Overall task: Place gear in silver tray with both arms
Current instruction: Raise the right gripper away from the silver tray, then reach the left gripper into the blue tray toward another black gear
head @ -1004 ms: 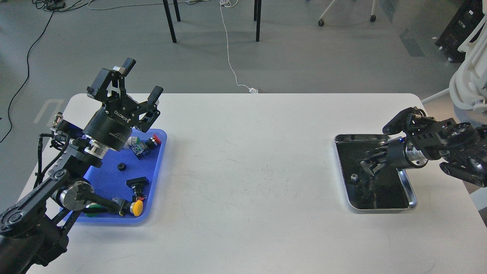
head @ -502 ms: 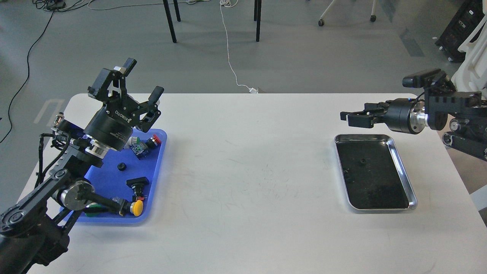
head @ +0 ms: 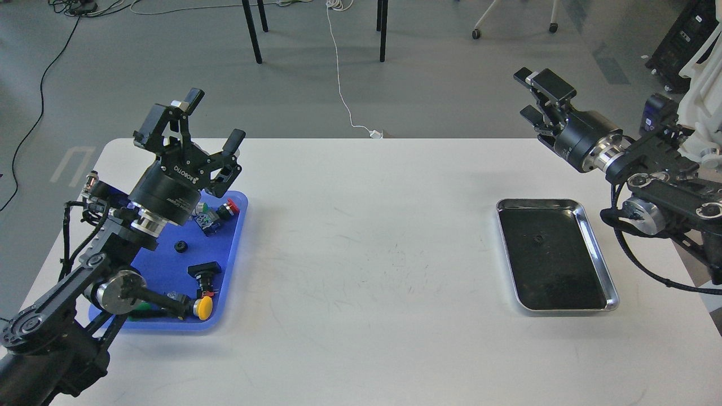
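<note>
The silver tray [head: 599, 256] lies on the right of the white table. A small black gear [head: 538, 239] lies on its dark floor, in the upper half. My right gripper [head: 533, 96] is open and empty. It is raised above the table's far right edge, well clear of the tray, and points up and to the left. My left gripper [head: 216, 119] is open and empty, raised over the far end of the blue tray [head: 161, 270]. A second small black gear [head: 181, 246] lies in the blue tray.
The blue tray also holds several push buttons: a red one [head: 228, 208], a black one [head: 204, 272] and a yellow one [head: 202, 307]. Chair legs [head: 252, 31] and a white cable [head: 340, 79] are on the floor beyond the table.
My right gripper has risen out of the silver tray and swung up and back to the far right, leaving a small black gear on the tray floor. My left arm has barely moved.
</note>
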`<act>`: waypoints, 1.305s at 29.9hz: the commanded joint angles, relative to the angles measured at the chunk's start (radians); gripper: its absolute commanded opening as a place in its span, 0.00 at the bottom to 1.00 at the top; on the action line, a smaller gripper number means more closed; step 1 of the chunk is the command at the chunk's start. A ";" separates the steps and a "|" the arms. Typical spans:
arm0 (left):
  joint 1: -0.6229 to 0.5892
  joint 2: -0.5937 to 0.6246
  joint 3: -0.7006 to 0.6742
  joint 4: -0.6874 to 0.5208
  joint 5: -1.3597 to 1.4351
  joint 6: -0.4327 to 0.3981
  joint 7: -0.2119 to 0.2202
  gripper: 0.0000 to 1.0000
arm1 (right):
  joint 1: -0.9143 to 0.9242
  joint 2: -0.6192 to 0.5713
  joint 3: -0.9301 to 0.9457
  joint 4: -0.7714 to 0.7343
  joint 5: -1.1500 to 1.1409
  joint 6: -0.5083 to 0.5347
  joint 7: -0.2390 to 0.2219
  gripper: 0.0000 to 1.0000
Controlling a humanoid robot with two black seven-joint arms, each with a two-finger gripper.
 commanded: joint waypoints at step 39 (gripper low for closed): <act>-0.009 -0.024 -0.022 0.065 -0.072 0.054 0.167 0.98 | -0.348 0.088 0.235 0.013 0.298 0.334 0.000 0.97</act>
